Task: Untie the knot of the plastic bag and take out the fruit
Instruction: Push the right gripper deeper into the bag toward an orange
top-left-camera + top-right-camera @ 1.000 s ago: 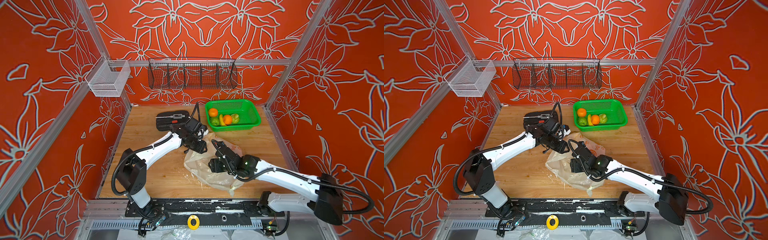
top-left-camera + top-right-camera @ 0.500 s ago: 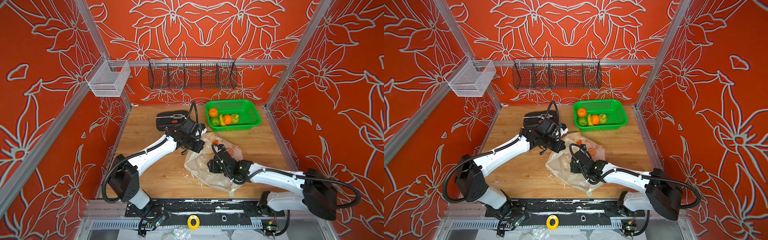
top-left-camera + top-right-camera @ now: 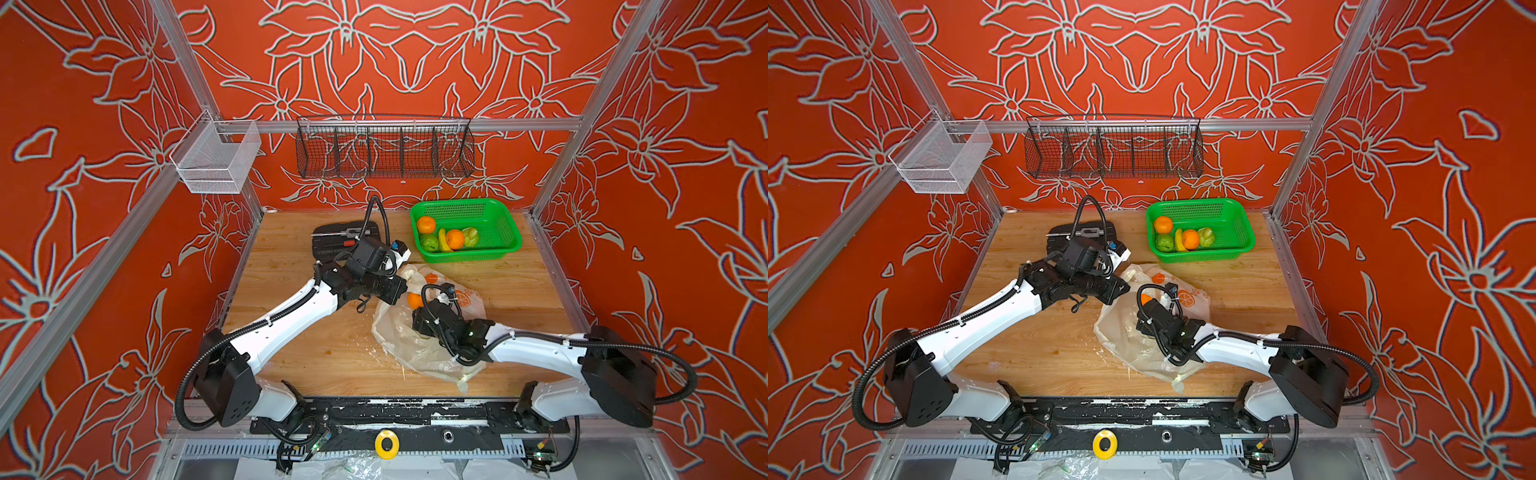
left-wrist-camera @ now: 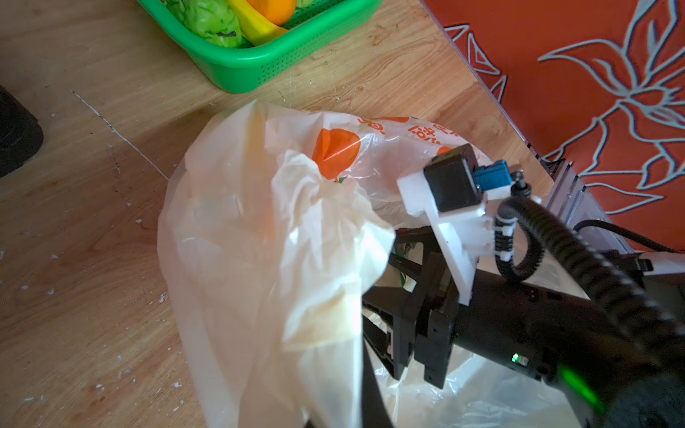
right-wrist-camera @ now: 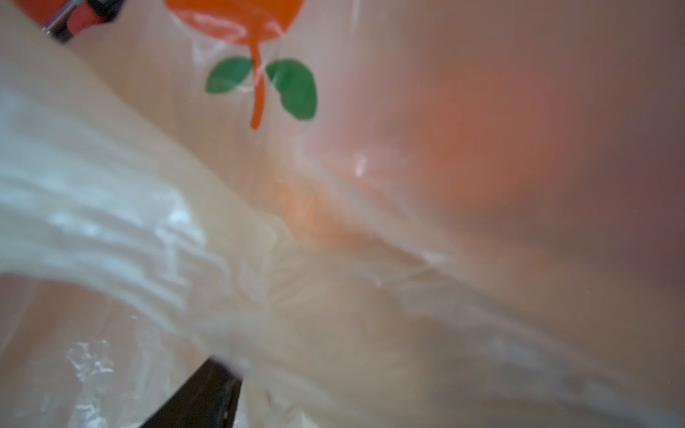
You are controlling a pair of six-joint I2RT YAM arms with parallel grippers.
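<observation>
Plastic bag (image 3: pixel 399 336) judged untied, rim pinched by closed left gripper (image 3: pixel 400 291); right gripper (image 3: pixel 417 313) jaws seen spread inside. Fruit (image 3: pixel 455 239) in green basket (image 3: pixel 508 232), 1 o'clock; orange (image 3: pixel 414 300) left, poss. more.

The walls (image 3: pixel 415 62) are orange-red, patterned with large lily outlines in pale grey. The tabletop (image 3: pixel 332 361) is light honey wood grain with white flecks. The plastic bag (image 3: pixel 403 345) is translucent cream-white, printed with orange slices and orange lettering; the right wrist view shows an orange motif with two green leaves. The fruit (image 3: pixel 414 300) at the bag is solid orange. The basket (image 3: pixel 473 254) is bright green mesh; its oranges (image 3: pixel 426 224) are orange, its bumpy fruits (image 3: pixel 429 242) green, its banana (image 3: pixel 444 242) yellow. The arms (image 3: pixel 291 316) are white with black joints.
</observation>
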